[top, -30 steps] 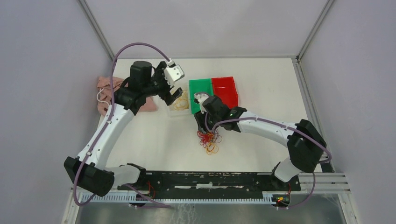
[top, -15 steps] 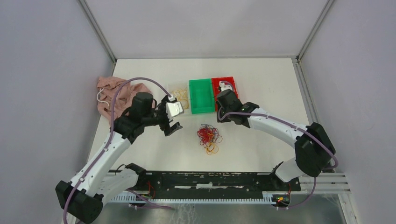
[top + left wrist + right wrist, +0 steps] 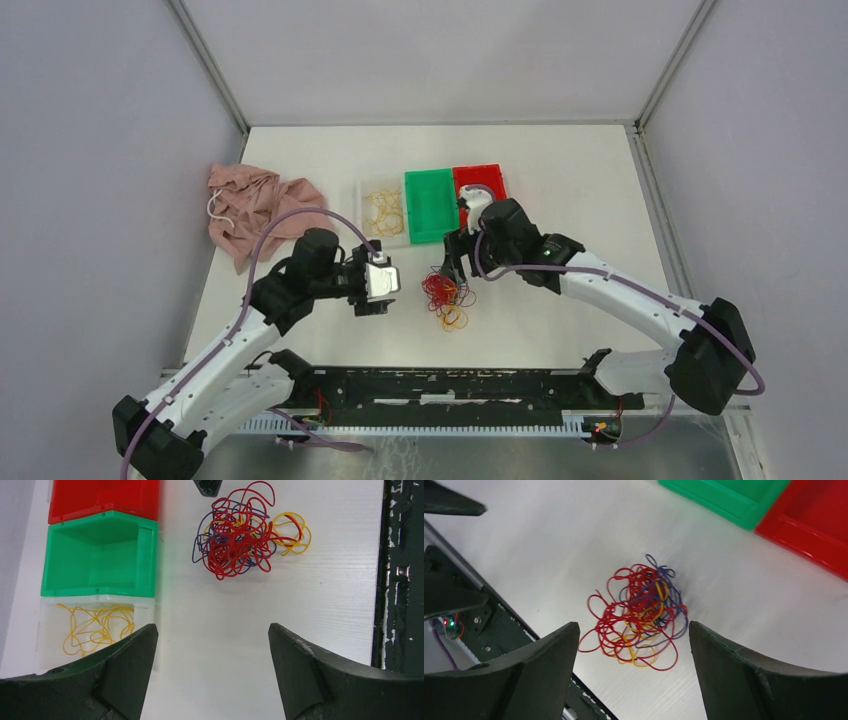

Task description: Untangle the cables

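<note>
Plainly: cables [image 3: 446,296] knotted, both claws wide

They lie tangled on the table [image 3: 560,170], near the green bin [image 3: 430,205]. Left claw [image 3: 211,630] and right claw [image 3: 632,626] both gape, holding nothing. Wrist views cut off the red bin [image 3: 100,497]; purple strands are hard to trace.

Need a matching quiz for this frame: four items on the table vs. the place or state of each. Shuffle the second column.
1. clear tray
2. green tray
3. pink cloth
4. cable tangle

A. on the bare table, on the robot's side of the trays
B. empty
C. crumpled at the far left
D. holds yellow loops

Pairs: 1-D, 2-B, 3-C, 4-A
</note>
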